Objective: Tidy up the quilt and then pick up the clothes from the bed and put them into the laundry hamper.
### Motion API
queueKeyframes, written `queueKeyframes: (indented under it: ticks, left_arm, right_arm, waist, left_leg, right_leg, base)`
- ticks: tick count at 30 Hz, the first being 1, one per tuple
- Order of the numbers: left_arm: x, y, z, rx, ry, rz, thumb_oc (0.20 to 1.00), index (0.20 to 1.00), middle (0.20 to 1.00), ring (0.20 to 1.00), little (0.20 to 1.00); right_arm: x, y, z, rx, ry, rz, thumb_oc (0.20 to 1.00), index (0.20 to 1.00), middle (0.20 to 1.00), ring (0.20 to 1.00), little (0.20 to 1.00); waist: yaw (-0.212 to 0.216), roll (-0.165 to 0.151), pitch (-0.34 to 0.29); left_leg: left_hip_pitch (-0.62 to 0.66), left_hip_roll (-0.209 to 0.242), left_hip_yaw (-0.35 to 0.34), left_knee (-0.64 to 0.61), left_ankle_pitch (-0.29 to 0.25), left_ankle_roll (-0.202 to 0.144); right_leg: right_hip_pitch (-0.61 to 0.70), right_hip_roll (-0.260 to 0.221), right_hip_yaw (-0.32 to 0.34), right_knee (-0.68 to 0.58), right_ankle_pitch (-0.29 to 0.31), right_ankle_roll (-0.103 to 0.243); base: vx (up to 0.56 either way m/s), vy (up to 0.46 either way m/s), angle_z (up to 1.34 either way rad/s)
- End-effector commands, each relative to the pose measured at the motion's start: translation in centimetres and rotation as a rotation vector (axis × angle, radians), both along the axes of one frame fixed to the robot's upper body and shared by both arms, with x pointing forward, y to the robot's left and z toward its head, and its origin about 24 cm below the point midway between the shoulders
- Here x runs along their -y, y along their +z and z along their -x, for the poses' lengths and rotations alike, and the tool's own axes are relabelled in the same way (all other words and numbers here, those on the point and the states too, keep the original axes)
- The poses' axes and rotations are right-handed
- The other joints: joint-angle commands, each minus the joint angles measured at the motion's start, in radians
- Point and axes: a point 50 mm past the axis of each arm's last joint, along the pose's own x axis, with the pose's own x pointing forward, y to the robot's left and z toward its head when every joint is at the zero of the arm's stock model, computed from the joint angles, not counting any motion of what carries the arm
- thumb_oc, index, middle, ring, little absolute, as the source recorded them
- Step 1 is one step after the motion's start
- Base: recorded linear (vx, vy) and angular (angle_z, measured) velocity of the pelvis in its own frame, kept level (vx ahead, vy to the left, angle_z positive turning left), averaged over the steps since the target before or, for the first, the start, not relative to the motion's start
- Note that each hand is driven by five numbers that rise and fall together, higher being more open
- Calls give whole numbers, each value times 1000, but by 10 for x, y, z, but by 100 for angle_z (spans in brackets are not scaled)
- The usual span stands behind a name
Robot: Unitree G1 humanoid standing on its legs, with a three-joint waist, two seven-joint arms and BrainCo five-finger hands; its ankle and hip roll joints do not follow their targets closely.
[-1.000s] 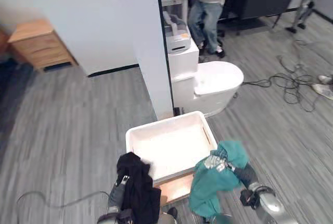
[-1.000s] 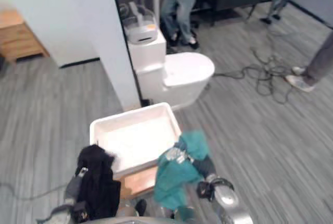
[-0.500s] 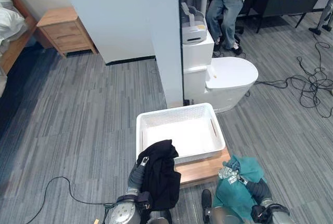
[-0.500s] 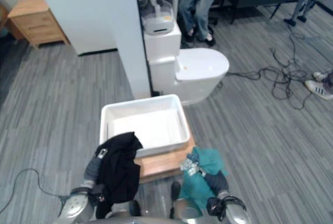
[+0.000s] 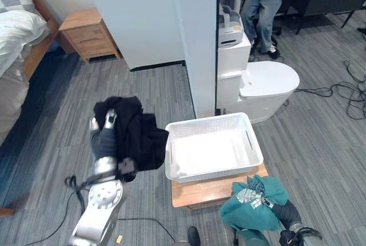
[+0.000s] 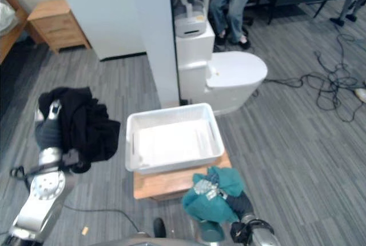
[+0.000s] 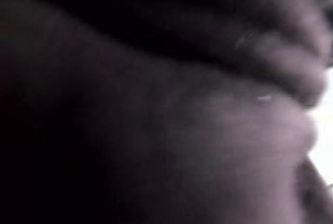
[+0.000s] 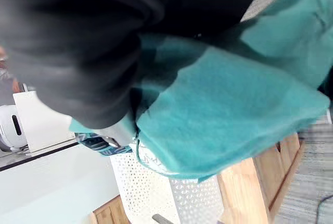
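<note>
Left hand (image 5: 107, 125): raised at the left of the scene, draped in the black garment (image 5: 134, 134); the fingers are closed on the cloth, gripping it.
Black garment: hangs off the left hand, its near-right edge just beside the left rim of the white hamper (image 5: 213, 122), above the floor, not yet over the opening.
Right hand (image 6: 243, 205): low at the near right, wrapped in the teal garment (image 6: 210, 195); its fingers grip the cloth too.
Teal garment: bunched on the right hand, at the near edge of the wooden stand (image 5: 203, 192), just nearer than the hamper's near rim.
Hamper: lies right of the left hand and beyond and to the left of the right hand; long axis runs left to right.
Nearer hand: by judgement the right, since a short reach away from the robot and to the left would bring the teal garment over the opening.
</note>
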Motion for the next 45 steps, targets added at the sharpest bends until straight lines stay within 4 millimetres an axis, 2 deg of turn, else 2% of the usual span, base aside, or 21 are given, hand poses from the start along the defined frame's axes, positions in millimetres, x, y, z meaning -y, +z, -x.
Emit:
queueKeyframes:
  ticks: [1,4,9,14,15,16,18,20,21,25,28,29,30,32,34,36,37,40,42,44,45]
  left_arm:
    - [-4,-3,-14,-7,101,-146,200,200,200,200,200]
    - [-4,-12,-39,-69,194,-198,200,200,200,200,200]
    - [-18,-21,-61,-131,269,-244,200,200,200,200,200]
    - [-20,-29,-67,-201,262,-285,200,200,200,200,200]
    - [-19,-41,-66,-266,261,-304,200,200,200,200,200]
    - [-18,-44,-65,-280,261,-305,200,200,200,200,200]
    - [-16,-68,-60,-400,269,-330,200,200,200,200,200]
    - [-14,-83,-55,-464,279,-352,464,464,464,464,464]
    - [-12,-100,-47,-549,281,-396,1000,1000,1000,1000,1000]
    - [-9,-121,-38,-581,331,-444,1000,1000,1000,1000,1000]
    - [-14,-112,-42,-495,377,-418,1000,1000,1000,1000,1000]
    - [-22,-94,-49,-407,413,-379,1000,1000,1000,1000,1000]
    - [-24,-89,-51,-386,421,-370,1000,1000,1000,1000,1000]
    - [-38,-57,-60,-250,465,-308,1000,1000,1000,1000,1000]
    - [-43,-31,-65,-132,493,-241,1000,1000,1000,1000,1000]
    - [-45,-17,-68,-80,500,-207,1000,1000,1000,1000,1000]
    - [-46,23,-71,89,491,-17,1000,1000,1000,1000,1000]
    - [-44,45,-60,192,491,70,1000,1000,1000,1000,1000]
    - [-48,48,-41,214,555,104,1000,1000,1000,1000,1000]
    - [-58,33,-17,162,639,110,1000,1000,1000,1000,1000]
    - [-79,-8,23,-2,774,105,1000,1000,1000,1000,1000]
  right_arm:
    - [-19,15,-7,93,133,-33,200,200,200,200,200]
    - [-22,13,-9,85,172,-27,200,200,200,200,200]
    - [-26,17,-18,103,205,-14,200,200,200,200,200]
    - [-28,26,-30,158,219,-13,200,200,200,200,200]
    - [-28,29,-33,168,222,-10,200,200,200,200,200]
    - [-28,29,-34,170,222,-10,200,200,200,200,200]
    - [-27,33,-38,182,223,-4,200,200,200,200,200]
    - [-27,34,-41,187,222,-1,200,200,200,200,200]
    - [-27,37,-45,196,225,3,200,200,200,200,200]
    - [-28,42,-52,211,239,11,200,200,200,200,200]
    - [-28,44,-55,210,252,17,200,200,200,200,200]
    - [-27,44,-56,208,264,23,200,200,200,200,200]
    - [-27,44,-55,207,267,25,200,200,200,200,200]
    - [-25,43,-52,195,277,24,200,200,200,200,200]
    - [-24,40,-46,181,278,22,200,200,200,200,200]
    - [-23,39,-43,173,278,20,200,200,200,200,200]
    - [-21,35,-34,154,268,17,200,200,200,200,200]
    - [-22,32,-28,141,239,10,200,200,200,200,200]
    - [-20,31,-24,128,200,0,200,200,200,200,200]
    - [-16,29,-20,123,156,-7,200,200,200,200,200]
    - [-8,28,-15,123,88,-15,200,200,200,200,200]
  waist:
    - [-82,-34,-36]
    - [-125,-26,-19]
    - [-163,-20,16]
    - [-181,-22,66]
    - [-184,-21,74]
    - [-184,-21,76]
    - [-186,-20,89]
    - [-186,-19,95]
    - [-186,-18,103]
    - [-197,-22,111]
    - [-207,-24,112]
    - [-209,-24,112]
    - [-209,-24,112]
    - [-206,-23,103]
    - [-202,-24,94]
    - [-201,-24,86]
    - [-186,-24,66]
    - [-157,-25,52]
    - [-124,-28,46]
    - [-92,-32,43]
    - [-46,-37,41]
  left_leg:
    - [-76,82,-4,-4,54,-62]
    - [-81,88,24,-4,60,-63]
    - [-104,89,53,-4,66,-62]
    - [-121,91,71,-4,67,-61]
    - [-121,89,73,-4,68,-60]
    - [-121,89,74,-4,69,-60]
    - [-122,89,78,-4,72,-60]
    - [-122,89,79,-4,73,-60]
    - [-122,89,78,-4,74,-61]
    - [-119,89,88,-4,73,-60]
    - [-111,88,98,-4,68,-60]
    - [-108,87,103,-4,66,-60]
    - [-106,87,103,-4,65,-60]
    - [-100,86,106,-4,63,-60]
    - [-89,88,103,-4,62,-61]
    - [-83,89,102,-4,61,-62]
    - [-62,91,89,-4,57,-64]
    - [-51,91,67,-4,53,-64]
    - [-44,90,41,-4,48,-65]
    - [-39,88,14,-4,45,-65]
    - [-34,82,-21,-4,39,-63]
  right_leg:
    - [9,-14,73,-5,-50,94]
    - [-16,-10,106,-5,-38,96]
    - [-64,-6,146,-5,-19,99]
    - [-96,-2,161,-4,-12,98]
    - [-98,-2,163,-3,-12,98]
    - [-99,-3,163,-2,-12,98]
    - [-101,-3,164,1,-14,96]
    - [-100,-4,165,1,-16,96]
    - [-100,-4,166,2,-16,95]
    - [-96,-4,169,1,-17,92]
    - [-90,-5,171,-1,-21,93]
    - [-87,-6,169,-3,-22,93]
    - [-86,-7,169,-3,-22,93]
    - [-80,-8,164,-4,-21,93]
    - [-65,-12,157,-4,-24,95]
    - [-58,-13,153,-4,-25,95]
    - [-25,-20,135,-5,-34,97]
    - [-3,-25,114,-5,-44,99]
    - [17,-30,90,-5,-55,100]
    - [34,-34,69,-5,-64,99]
    - [56,-36,42,-5,-76,93]
  base:
    - [30,12,-33]
    - [22,15,-33]
    - [-35,10,-37]
    - [-113,8,-15]
    - [-25,15,-4]
    - [-39,28,0]
    - [-35,34,-2]
    - [-26,40,-2]
    - [-26,41,-3]
    - [-9,52,-4]
    - [0,52,-9]
    - [-10,41,-4]
    - [-15,30,-2]
    - [0,0,0]
    - [60,-10,2]
    - [99,-20,4]
    - [129,-33,6]
    - [91,-35,22]
    - [52,-38,22]
    - [21,-21,20]
    - [9,-14,28]
